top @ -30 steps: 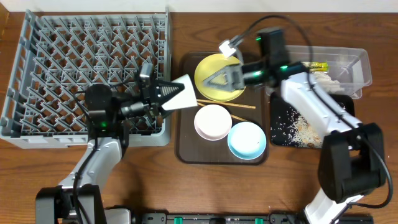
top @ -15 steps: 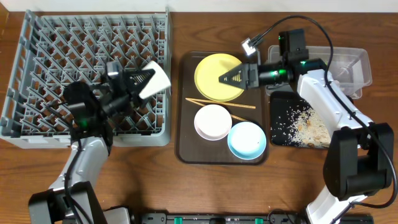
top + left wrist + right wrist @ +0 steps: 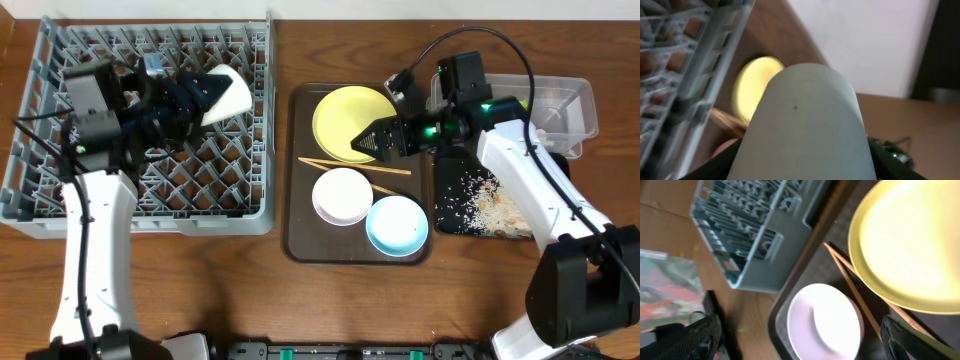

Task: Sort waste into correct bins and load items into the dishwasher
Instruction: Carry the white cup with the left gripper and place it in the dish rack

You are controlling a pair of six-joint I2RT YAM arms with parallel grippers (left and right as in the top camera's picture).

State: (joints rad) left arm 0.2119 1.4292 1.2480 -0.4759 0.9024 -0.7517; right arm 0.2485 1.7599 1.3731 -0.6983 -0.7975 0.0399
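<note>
Rack [image 3: 150,222] under left gripper [image 3: 198,100] clamping white cup [image 3: 228,97] | tray [image 3: 300,235]: plate [image 3: 340,118], bowls [image 3: 341,196] | right gripper [image 3: 358,147] apart

A round yellow plate [image 3: 342,120], a plain white bowl [image 3: 342,196] and a light-blue-rimmed bowl [image 3: 397,226] are seen on the brown rectangular serving tray [image 3: 300,238].
</note>
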